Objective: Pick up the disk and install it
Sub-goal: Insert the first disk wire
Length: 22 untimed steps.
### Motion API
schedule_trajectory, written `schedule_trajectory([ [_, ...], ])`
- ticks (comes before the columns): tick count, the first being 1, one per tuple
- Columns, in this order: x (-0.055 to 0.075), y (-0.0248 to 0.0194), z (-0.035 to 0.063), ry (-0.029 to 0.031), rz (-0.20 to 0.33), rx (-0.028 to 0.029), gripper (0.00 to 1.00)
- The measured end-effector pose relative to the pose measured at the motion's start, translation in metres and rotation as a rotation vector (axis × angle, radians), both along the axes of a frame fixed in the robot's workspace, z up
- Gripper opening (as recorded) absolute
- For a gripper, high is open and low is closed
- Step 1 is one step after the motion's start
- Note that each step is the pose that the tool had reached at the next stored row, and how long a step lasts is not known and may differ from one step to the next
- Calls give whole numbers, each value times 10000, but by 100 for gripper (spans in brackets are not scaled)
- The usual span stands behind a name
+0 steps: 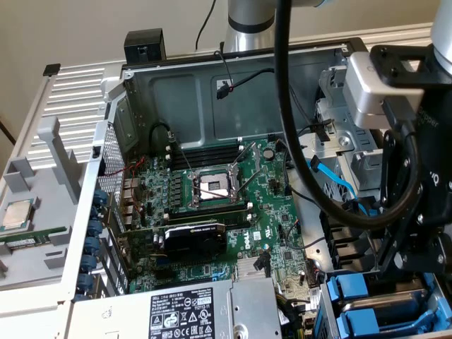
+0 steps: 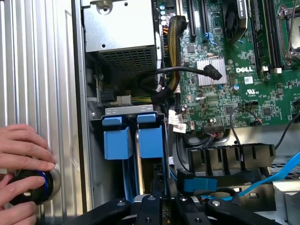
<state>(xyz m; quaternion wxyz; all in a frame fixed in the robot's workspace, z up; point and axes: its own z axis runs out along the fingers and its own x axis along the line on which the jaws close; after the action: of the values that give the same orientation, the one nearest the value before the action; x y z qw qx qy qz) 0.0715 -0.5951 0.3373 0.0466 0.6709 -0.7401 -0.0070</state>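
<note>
The disk point(image 2: 151, 141) stands on edge in the drive bay at the case's corner, its blue carrier tab facing the wrist view and a silver-grey metal edge beside it. A second blue carrier point(image 2: 117, 143) sits in the slot next to it. My gripper point(image 2: 158, 183) hangs just above the disk's carrier, its black fingers point(image 2: 154, 194) clear of the thin edge. In the exterior view the gripper point(image 1: 390, 272) hangs over the bay at the exterior view's right, just above the blue-framed disk point(image 1: 349, 291).
A person's hands point(image 2: 23, 154) rest on a black knob with a blue ring point(image 2: 33, 186) on the ribbed panel beside the bay. Close by are the power supply point(image 2: 122, 33), the motherboard point(image 1: 226, 191), the black graphics card point(image 1: 194, 240) and blue data cables point(image 1: 339, 185).
</note>
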Motion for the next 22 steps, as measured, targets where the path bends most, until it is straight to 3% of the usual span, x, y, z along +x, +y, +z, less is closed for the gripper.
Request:
schedule_trajectory([
  [9,3,0,-5,-1,1,2,17],
  [14,-1,0,-9,-57,1,1,17],
  [22,-4,1,-30,-85,0,6,17],
])
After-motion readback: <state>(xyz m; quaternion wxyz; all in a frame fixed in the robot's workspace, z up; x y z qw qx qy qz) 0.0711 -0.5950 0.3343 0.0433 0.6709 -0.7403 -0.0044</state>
